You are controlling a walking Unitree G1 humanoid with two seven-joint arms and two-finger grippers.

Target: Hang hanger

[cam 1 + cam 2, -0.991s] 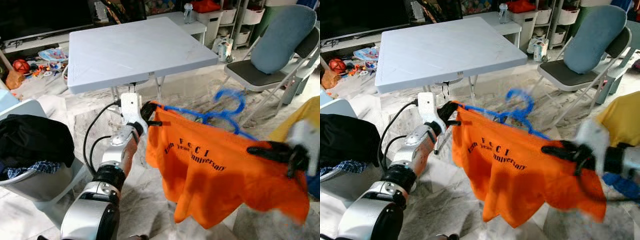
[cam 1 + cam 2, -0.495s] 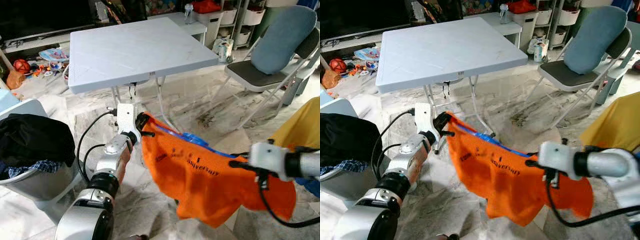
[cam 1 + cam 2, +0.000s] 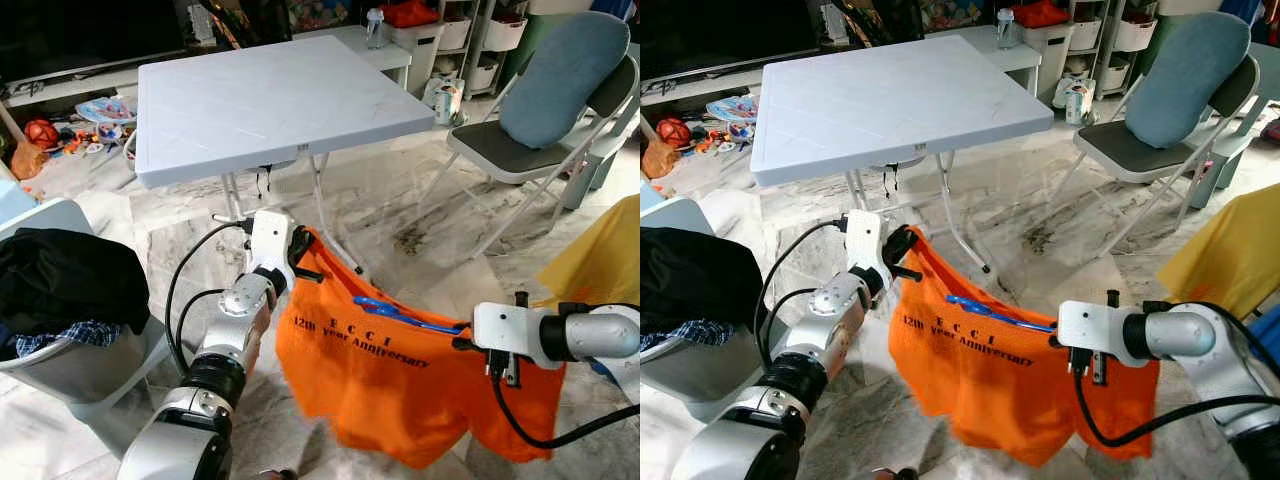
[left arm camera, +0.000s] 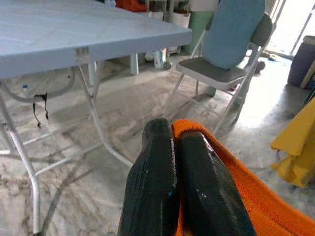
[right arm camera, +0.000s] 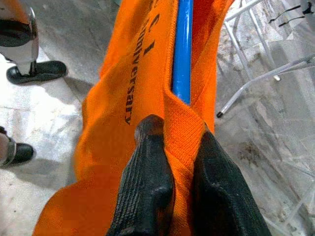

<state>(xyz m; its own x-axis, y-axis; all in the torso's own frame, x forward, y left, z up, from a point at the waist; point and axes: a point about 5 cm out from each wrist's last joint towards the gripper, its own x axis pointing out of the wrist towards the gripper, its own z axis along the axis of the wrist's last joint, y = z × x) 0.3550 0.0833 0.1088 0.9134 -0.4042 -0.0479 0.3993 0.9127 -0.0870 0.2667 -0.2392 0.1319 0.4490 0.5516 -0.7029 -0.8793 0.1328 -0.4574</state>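
Observation:
An orange T-shirt [image 3: 400, 390] with black lettering hangs stretched between my two grippers above the marble floor. A blue hanger [image 3: 400, 316] lies in the fold along the shirt's top edge, mostly covered by cloth. My left gripper [image 3: 300, 258] is shut on the shirt's upper left corner, just in front of the table legs. At the shirt's right end, my right gripper [image 3: 462, 343] is shut on the cloth. In the right wrist view the fingers [image 5: 152, 147] pinch orange fabric [image 5: 128, 98] just below the blue hanger bar [image 5: 183, 54]. The left wrist view has the fingers [image 4: 157, 162] closed on the orange hem [image 4: 236, 177].
A white folding table [image 3: 270, 100] stands straight ahead. A grey folding chair [image 3: 500, 150] with a blue cushion is at the right. A white laundry basket [image 3: 70, 370] of dark clothes sits at my left. A yellow garment [image 3: 600, 260] hangs at the far right. Toys and bins line the back.
Both grippers have brought the shirt lower and my right gripper has moved in toward the left. The hanger's hook, which stood above the shirt, has sunk into the fold.

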